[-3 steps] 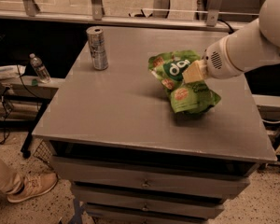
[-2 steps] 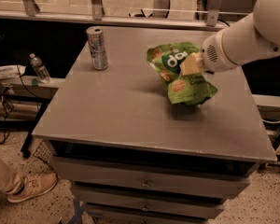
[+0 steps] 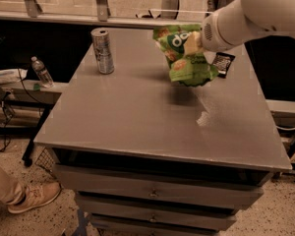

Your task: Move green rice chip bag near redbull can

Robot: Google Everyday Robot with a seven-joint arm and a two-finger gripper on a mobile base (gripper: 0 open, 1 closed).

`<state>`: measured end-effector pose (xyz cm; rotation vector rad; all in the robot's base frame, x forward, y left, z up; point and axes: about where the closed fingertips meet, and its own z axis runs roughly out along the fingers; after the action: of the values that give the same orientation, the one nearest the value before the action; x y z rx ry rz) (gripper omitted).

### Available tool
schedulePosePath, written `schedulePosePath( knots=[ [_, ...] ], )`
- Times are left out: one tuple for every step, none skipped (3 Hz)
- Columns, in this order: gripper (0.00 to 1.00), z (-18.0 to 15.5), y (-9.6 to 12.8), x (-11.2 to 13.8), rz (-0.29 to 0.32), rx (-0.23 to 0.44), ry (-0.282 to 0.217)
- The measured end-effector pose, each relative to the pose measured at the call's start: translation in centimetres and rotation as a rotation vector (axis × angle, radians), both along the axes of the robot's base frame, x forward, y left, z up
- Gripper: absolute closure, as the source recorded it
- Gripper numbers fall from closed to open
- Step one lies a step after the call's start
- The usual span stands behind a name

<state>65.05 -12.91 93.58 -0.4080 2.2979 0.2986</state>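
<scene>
The green rice chip bag [image 3: 185, 55] hangs in the air above the right middle of the grey table [image 3: 137, 112], casting a shadow below it. My gripper [image 3: 194, 42] is shut on the bag's upper part, at the end of the white arm that comes in from the upper right. The redbull can [image 3: 103, 50] stands upright near the table's far left corner, well to the left of the bag.
A small flat black packet [image 3: 222, 64] lies on the table just right of the bag. A clear water bottle [image 3: 41, 72] stands on a low shelf left of the table. A person's shoe [image 3: 33, 197] is at the lower left. Drawers sit under the tabletop.
The bag was resting on the table in the gripper's hold; now it is lifted clear of the surface, uncovering the black packet.
</scene>
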Motion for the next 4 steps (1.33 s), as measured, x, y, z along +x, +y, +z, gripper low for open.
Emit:
schedulePosePath(
  knots=[
    [1.00,-0.2,1.9,3.2,-0.049,0.039,0.007],
    [1.00,-1.0,4.7,5.5,-0.052,0.075,0.036],
    [1.00,-2.2,7.9,7.1,-0.030,0.105,0.083],
    [1.00,-2.6,9.5,8.1,-0.015,0.120,0.104]
  ],
)
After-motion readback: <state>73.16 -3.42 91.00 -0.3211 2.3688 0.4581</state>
